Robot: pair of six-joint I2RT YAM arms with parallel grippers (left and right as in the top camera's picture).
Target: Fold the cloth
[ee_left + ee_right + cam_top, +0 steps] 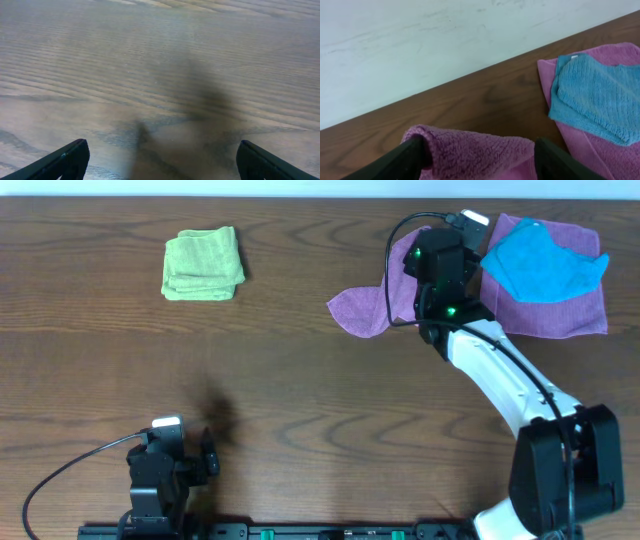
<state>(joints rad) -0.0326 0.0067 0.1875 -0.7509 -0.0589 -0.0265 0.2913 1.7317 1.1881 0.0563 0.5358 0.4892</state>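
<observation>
We find the cloth (pixel 362 311) on the far right part of the worktop (pixel 300 400), lying rumpled, with a loose flap spread out toward the middle. The right gripper (pixel 437 268) is over its right-hand part, at the end of the outstretched right arm. In the right wrist view we see this gripper (pixel 477 157) with its fingers (pixel 400 161) spread wide and a raised, rolled fold of the cloth (pixel 470 150) seen through the gap between them. We cannot tell whether the fold reaches either finger.

Just to the right lies the other mauve cloth (pixel 560 312), spread flat, with the blue cloth (pixel 540 260) resting crumpled on top of it. We cannot tell whether the two mauve cloths touch, as the arm hides the gap. The green cloth (pixel 203 265) sits folded at the far left, well apart from the rest.

The left gripper (pixel 200 460) is at the near left edge. Its wrist view shows its fingers (pixel 67 161) spread apart over bare worktop (pixel 150 60), holding nothing.
</observation>
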